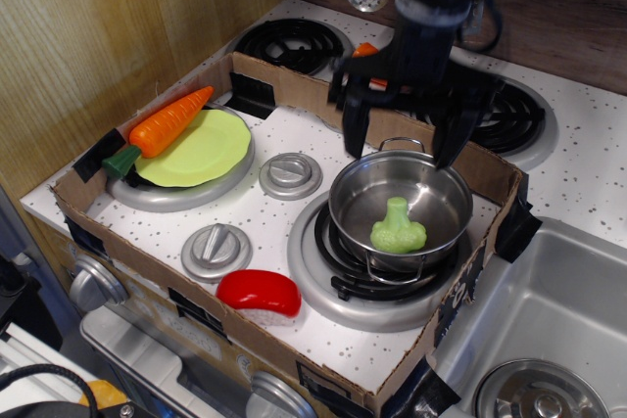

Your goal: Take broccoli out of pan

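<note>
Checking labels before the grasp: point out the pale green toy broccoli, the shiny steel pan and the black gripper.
pale green toy broccoli (397, 228), only view, floret head.
shiny steel pan (345, 205), only view, left rim.
black gripper (404, 139), only view, between fingertips.

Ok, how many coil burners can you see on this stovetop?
3. One under the pan, one at back left, one at back right partly behind the gripper. A fourth may sit hidden beneath the plate.

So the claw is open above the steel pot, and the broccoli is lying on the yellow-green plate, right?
Not quite. The claw is open above the steel pot, but the broccoli lies inside that pot, not on the plate. The carrot rests on the plate. The observation image shows this.
</note>
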You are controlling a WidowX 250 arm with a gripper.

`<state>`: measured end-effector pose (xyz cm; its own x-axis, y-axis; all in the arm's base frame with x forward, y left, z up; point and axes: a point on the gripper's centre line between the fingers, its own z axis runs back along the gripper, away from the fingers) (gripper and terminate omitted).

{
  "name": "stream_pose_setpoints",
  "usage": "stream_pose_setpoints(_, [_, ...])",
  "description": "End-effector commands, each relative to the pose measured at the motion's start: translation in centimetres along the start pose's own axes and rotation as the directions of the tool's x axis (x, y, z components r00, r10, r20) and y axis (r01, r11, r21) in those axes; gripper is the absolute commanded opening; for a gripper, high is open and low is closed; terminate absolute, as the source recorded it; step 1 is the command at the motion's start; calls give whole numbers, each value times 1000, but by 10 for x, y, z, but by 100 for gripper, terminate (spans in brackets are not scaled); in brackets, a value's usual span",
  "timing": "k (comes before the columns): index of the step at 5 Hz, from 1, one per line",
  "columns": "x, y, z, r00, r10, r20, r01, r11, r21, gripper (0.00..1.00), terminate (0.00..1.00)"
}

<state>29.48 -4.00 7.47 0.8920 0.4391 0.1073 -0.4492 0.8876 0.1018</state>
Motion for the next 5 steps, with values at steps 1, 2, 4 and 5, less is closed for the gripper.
stream_pose_setpoints(1, [-1, 1, -16, 997, 21, 68, -21, 1000, -10, 100, 0])
stream_pose_setpoints(2, [-5, -2, -27, 996, 51, 73, -47, 998, -48, 100, 0])
stream_pose_setpoints(4, [-4, -5, -31, 997, 53, 53, -49, 996, -69, 100, 0])
stream_pose_setpoints(5, [-6, -5, -33, 997, 57, 44, -53, 995, -82, 100, 0])
